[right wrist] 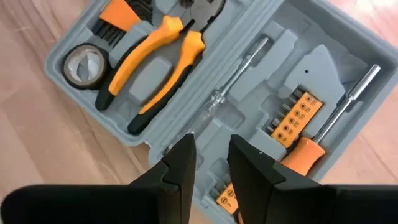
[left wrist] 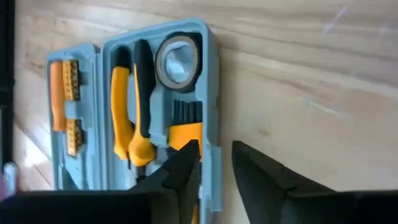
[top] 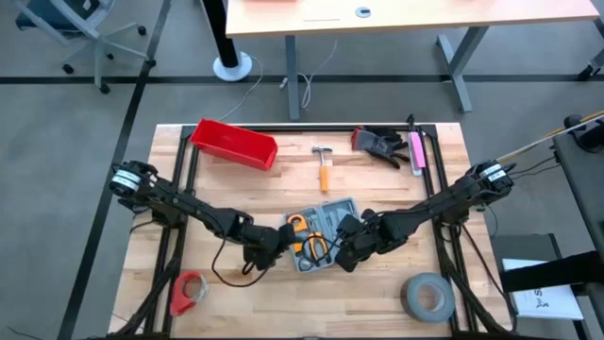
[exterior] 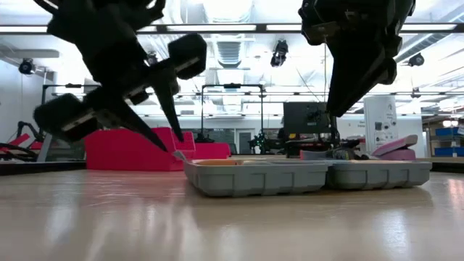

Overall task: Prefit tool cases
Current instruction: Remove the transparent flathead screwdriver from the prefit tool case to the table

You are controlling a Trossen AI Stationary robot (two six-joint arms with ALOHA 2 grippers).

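Showing tool case (right wrist: 249,93) recesses, right gripper (right wrist: 210,155) parted, left gripper (left wrist: 214,165) straddling rim

No text, brand, number or sign can be read here; the open tool case (right wrist: 249,93) shows tools in grey moulding in both wrist views; a white sheet (top: 547,300) beside the surface carries dark print, perhaps letters, too small to make out; the room's boards stay illegible.
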